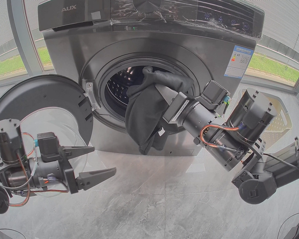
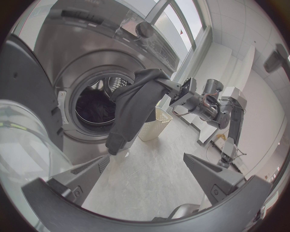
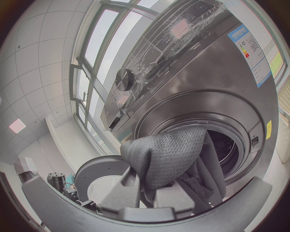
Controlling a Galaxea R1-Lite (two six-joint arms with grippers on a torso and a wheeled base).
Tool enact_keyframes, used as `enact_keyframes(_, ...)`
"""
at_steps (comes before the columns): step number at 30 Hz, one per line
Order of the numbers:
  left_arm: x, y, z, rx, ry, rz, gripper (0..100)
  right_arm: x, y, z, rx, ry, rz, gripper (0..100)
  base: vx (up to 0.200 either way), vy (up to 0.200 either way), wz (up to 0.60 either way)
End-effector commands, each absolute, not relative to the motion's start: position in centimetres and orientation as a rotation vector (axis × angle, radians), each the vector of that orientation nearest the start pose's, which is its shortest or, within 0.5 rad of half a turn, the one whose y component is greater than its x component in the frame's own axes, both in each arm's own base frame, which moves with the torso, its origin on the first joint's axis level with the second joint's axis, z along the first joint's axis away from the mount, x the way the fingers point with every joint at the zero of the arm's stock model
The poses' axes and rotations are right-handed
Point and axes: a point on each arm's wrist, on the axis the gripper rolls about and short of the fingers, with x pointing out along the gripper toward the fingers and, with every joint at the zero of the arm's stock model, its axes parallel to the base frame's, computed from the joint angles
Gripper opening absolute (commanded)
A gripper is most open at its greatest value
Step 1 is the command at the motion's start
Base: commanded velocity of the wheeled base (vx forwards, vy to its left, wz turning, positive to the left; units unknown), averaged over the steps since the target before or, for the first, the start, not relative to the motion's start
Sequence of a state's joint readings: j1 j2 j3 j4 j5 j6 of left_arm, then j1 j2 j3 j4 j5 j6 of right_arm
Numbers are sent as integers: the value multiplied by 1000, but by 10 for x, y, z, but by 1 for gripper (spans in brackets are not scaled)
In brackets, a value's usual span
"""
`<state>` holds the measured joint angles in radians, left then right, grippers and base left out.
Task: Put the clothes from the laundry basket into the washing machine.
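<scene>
Dark grey garment [image 1: 145,111] drapes across the washing machine [image 1: 192,51] mouth, pinched by our right tool [image 1: 158,86] at its 2 o'clock rim for feeding inside, while our left tool [image 1: 105,159] hovers open at 8 o'clock.

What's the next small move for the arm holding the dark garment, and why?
Probably push the right gripper deeper into the drum before letting go: it is shut on the dark garment at the drum's mouth, and most of it hangs outside.
</scene>
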<state>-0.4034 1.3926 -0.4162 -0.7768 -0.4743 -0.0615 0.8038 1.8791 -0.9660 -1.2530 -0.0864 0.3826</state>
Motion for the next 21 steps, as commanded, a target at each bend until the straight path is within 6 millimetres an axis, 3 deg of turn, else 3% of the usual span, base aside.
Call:
enact_keyframes(1,215,-116,158,-117,316,-890,100,255,257,223,512,-171,745,0,0,0,0)
enact_keyframes(21,272,-154,133,-193,341,-906,100,250,260,224,514,-171,756,0,0,0,0)
